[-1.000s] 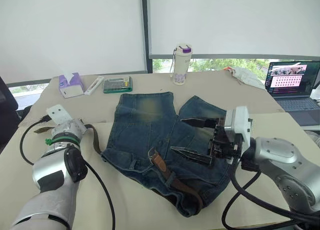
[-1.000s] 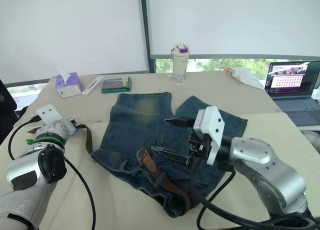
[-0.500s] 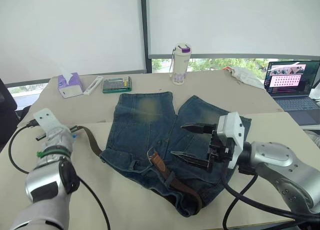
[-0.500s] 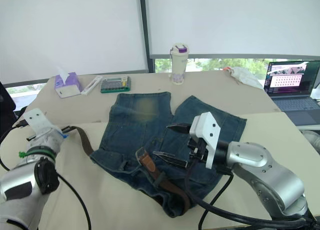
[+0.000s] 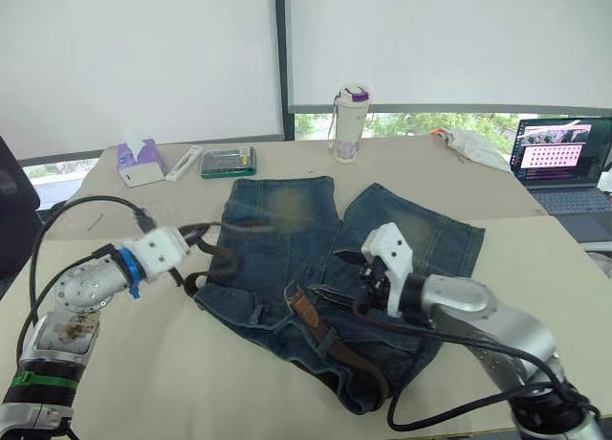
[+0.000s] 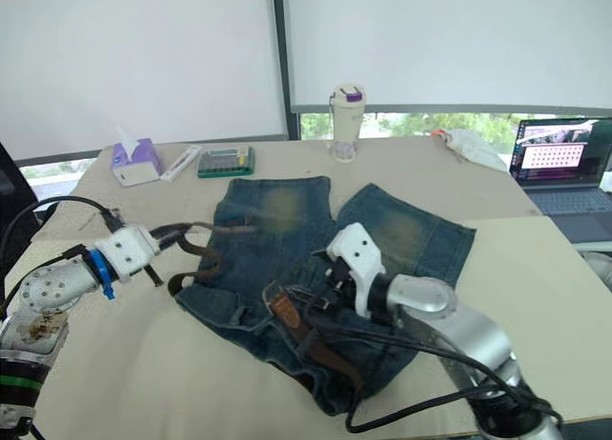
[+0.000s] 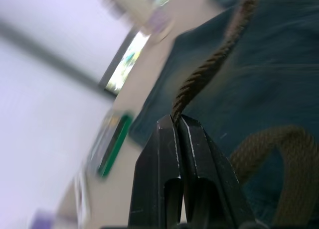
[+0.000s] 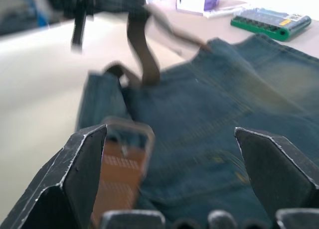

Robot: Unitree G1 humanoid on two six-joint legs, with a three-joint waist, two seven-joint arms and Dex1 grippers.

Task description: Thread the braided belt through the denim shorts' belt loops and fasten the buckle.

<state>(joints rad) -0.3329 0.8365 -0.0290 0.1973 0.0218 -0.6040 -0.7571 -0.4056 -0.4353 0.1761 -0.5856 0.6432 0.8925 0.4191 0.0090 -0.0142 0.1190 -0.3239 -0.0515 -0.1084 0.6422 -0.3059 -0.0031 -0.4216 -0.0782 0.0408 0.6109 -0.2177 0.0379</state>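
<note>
We see the left gripper clenched on the braided belt, which runs along the waistband of the denim shorts on the table; the right gripper hovers spread wide over the buckle

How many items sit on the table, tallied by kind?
Shorts: 1
Belt: 1
Tissue box: 1
Green case with a clear lid: 1
Bottle: 1
Laptop: 1
White cloth: 1
White flat stick-like item: 1
Total: 8
</note>
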